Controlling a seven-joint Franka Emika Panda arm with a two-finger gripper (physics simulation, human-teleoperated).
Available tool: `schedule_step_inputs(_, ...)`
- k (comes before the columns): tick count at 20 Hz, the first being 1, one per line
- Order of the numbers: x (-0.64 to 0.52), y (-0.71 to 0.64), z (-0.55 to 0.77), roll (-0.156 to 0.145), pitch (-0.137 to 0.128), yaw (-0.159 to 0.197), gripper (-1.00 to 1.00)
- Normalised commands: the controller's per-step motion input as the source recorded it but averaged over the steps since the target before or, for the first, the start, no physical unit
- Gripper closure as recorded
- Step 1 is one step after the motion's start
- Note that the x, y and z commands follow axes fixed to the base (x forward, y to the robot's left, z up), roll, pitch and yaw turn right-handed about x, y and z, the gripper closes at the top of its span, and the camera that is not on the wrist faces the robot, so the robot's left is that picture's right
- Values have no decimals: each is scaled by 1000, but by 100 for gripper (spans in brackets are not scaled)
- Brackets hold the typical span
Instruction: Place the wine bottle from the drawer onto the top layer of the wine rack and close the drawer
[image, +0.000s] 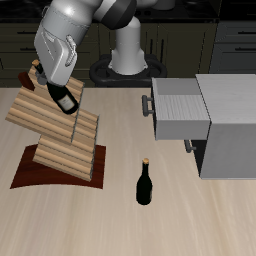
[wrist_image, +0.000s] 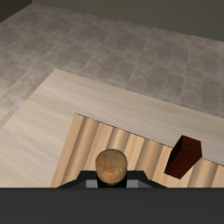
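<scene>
So the gripper (image: 60, 88) is hanging over the upper tier of the wine rack (image: 60, 135), clenched on the wine bottle (image: 64, 100), which is tilting with its long axis running diagonally and the low end just above the top slats. In the wrist view I'm looking straight down at the cork top (wrist_image: 113, 167) with wood slats right beneath it, so lowering looks like the next bit. Moving across, the twin bottle (image: 144, 183) is standing upright on the table, well apart. Farther along, the drawer (image: 178, 108) is sitting pulled out of the cabinet (image: 230, 125), handle facing the rack, with open tabletop between them.
</scene>
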Motion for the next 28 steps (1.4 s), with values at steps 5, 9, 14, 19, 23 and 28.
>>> schedule_step_inputs(5,109,-171,-132,-64,49,-57,100)
schedule_step_inputs(9,160,-300,-118,-78,40,-60,100)
schedule_step_inputs(14,76,-111,-160,-35,42,-27,100)
schedule_step_inputs(19,36,-110,-153,-50,39,-37,100)
schedule_step_inputs(23,24,-27,-128,-14,21,9,100)
schedule_step_inputs(28,48,-115,-120,-39,48,-38,100)
